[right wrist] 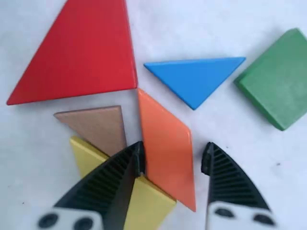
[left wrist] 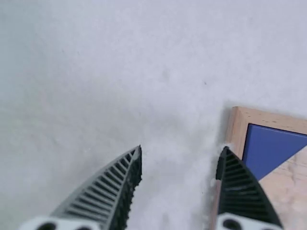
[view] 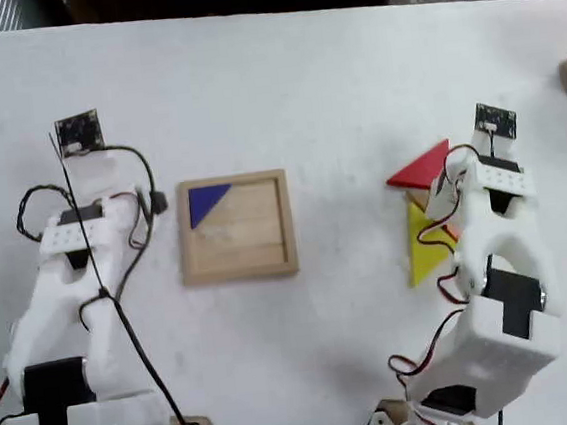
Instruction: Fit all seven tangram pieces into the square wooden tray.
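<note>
From the high view we see the square wooden tray (view: pixel 239 273) on the white table (view: pixel 301 80) between the two arms. Inside it is one dark blue triangle (view: pixel 202 202), sitting in the far corner on the side of the left arm; the rest of the tray floor is bare wood. The left wrist view brings this corner close: the left gripper (left wrist: pixel 181 151) hangs over the bare table just beside the tray's rim, its two fingers spread apart and holding nothing. The other pieces lie together in front of the right arm, well apart from the tray. From above the arm covers part of this group, and we can make out the red triangle (view: pixel 425 169) and the yellow triangle (view: pixel 423 249). The right wrist view gives us more of it: a brown triangle (right wrist: pixel 98 127), an orange parallelogram (right wrist: pixel 165 134), a light blue triangle (right wrist: pixel 194 79) and a green square (right wrist: pixel 278 79). The right gripper (right wrist: pixel 173 146) is over the orange parallelogram with its jaws apart, one finger on each side of that piece; whether they touch it we cannot tell. The light blue triangle lies between the red triangle and the green square.
</note>
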Robot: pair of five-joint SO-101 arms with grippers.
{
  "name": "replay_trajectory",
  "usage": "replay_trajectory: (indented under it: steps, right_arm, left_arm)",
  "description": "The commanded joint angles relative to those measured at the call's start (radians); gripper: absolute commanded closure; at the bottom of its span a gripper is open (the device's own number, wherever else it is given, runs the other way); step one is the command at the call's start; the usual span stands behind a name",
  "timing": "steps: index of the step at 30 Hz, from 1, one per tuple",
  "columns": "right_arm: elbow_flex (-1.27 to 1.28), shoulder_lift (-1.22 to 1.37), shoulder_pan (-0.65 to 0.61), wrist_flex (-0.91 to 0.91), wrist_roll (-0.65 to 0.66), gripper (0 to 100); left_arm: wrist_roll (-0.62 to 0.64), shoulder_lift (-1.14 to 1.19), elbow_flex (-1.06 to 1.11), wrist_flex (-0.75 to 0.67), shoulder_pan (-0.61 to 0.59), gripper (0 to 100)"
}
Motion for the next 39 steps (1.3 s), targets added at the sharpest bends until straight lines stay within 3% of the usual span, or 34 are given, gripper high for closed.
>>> replay_trajectory:
  steps: [1, 7, 15, 22, 33, 39]
  right_arm:
    - [-0.035, -0.002, 0.004, 0.016, 0.048, 81.4]
    - [-0.038, -0.002, 0.008, 0.015, 0.054, 98.6]
    - [-0.040, -0.027, -0.001, 0.022, 0.060, 98.2]
    - [-0.038, -0.246, -0.076, 0.176, 0.061, 98.1]
    - [-0.038, -0.501, -0.403, 0.289, 0.063, 98.1]
    - [-0.020, -0.498, -0.691, 0.209, 0.064, 98.1]
  left_arm:
    - [-0.002, -0.010, -0.014, 0.005, 0.010, 74]
    - [-0.003, -0.012, -0.014, 0.005, 0.010, 74]
    - [-0.008, -0.008, -0.018, -0.002, 0.010, 74]
    - [-0.009, -0.008, -0.018, -0.002, 0.010, 74]
    - [-0.009, -0.008, -0.017, -0.002, 0.010, 74]
    - [-0.009, -0.008, -0.017, -0.002, 0.010, 74]
